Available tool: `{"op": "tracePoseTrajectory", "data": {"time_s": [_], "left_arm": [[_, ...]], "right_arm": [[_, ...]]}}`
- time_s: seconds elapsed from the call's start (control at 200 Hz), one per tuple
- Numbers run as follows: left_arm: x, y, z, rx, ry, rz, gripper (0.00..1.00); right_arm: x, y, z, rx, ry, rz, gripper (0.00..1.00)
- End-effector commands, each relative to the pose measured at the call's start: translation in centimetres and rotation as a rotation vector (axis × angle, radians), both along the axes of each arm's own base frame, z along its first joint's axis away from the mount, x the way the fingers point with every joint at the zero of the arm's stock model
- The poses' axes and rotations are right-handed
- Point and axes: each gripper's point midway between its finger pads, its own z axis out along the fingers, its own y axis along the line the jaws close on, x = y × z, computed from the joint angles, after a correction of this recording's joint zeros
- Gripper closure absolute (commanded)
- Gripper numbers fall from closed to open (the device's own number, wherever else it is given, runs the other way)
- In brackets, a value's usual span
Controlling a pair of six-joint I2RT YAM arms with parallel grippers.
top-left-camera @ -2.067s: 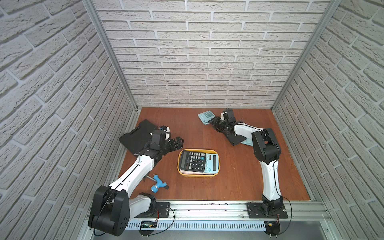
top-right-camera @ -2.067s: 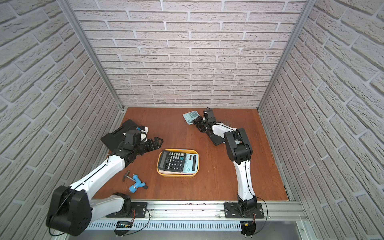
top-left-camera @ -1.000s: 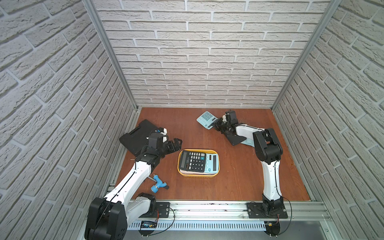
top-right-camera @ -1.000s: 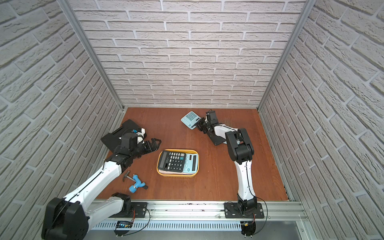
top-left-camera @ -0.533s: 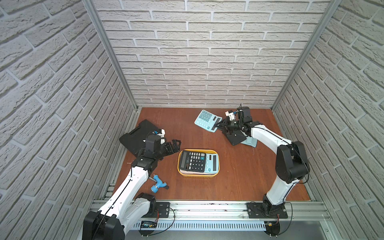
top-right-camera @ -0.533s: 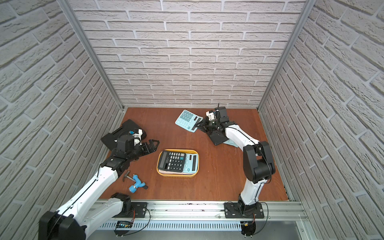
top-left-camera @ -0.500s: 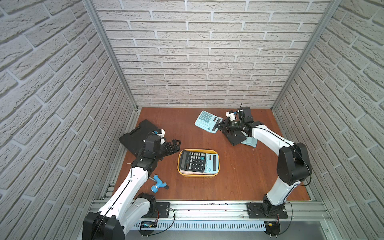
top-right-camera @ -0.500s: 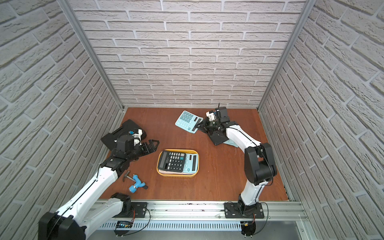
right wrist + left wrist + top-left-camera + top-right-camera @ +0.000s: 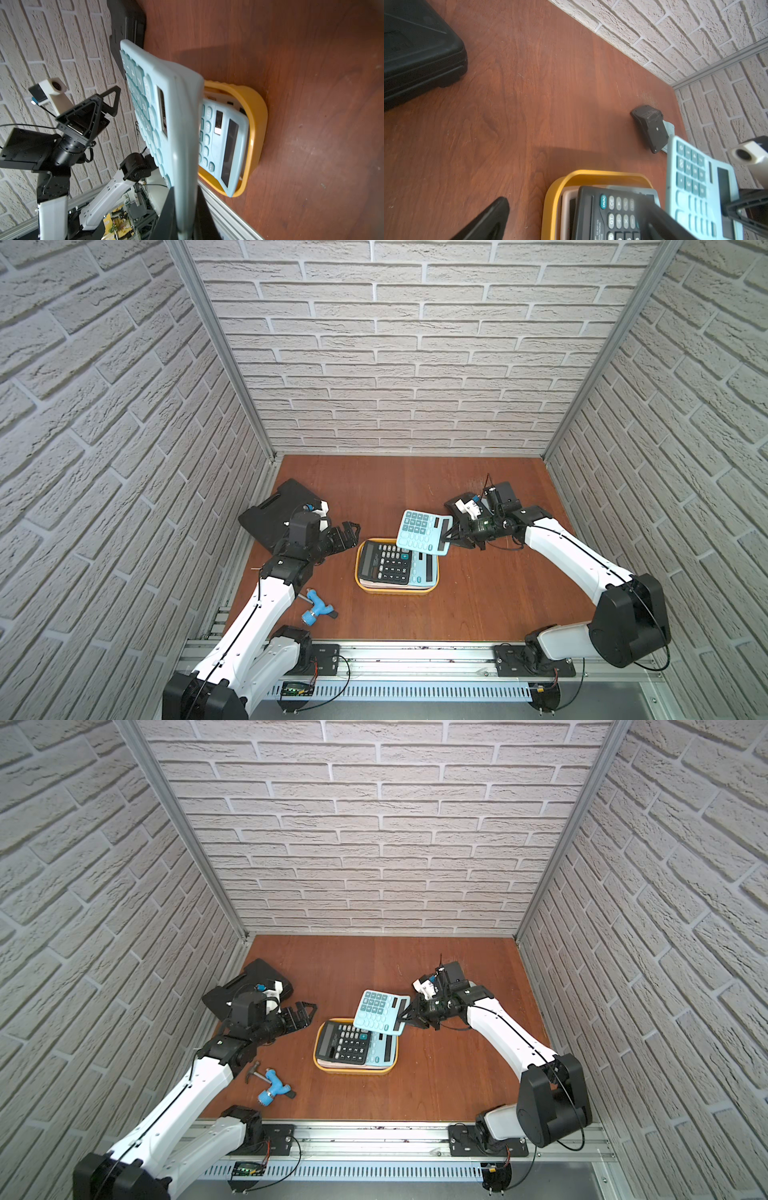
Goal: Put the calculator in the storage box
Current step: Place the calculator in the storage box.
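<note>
The pale blue plastic calculator (image 9: 422, 531), clamped in the right gripper's (image 9: 448, 537) jaws, hides the corner of the shallow yellow plastic tray (image 9: 395, 592) beneath those jaws. In the right wrist view the jaw tips are in frame.

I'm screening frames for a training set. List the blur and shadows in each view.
Both top views: sharp throughout, evenly lit. Left wrist view: the fingers of the left gripper are out of focus, and a broad shadow lies on the table beside the storage box. Right wrist view: the light blue calculator, held in the right gripper, is smeared along its near edge.
</note>
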Motion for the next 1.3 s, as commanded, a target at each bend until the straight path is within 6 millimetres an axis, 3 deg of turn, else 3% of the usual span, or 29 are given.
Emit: {"op": "tracePoseTrajectory", "data": {"time_s": [0.0, 0.285, 0.79, 1.105, 1.295], "left_arm": [[0.5, 0.0, 1.5, 0.004, -0.041, 0.005, 0.02], [0.4, -0.2, 1.1, 0.009, -0.033, 0.001, 0.02], [0.2, -0.2, 0.4, 0.013, -0.021, 0.003, 0.02], [0.2, -0.2, 0.5, 0.012, -0.024, 0.002, 0.02], [0.2, -0.3, 0.7, 0.009, -0.027, 0.0, 0.02]], "right_arm": [[-1.7, 1.3, 1.1, 0.05, -0.049, 0.074, 0.97], [-3.4, 2.6, -1.6, 0.048, 0.003, 0.132, 0.97], [-3.3, 4.0, -4.3, 0.057, 0.052, 0.189, 0.97], [-3.6, 4.1, -4.9, 0.063, 0.059, 0.216, 0.66], [-3.7, 3.9, -4.8, 0.043, 0.046, 0.222, 0.59]]}}
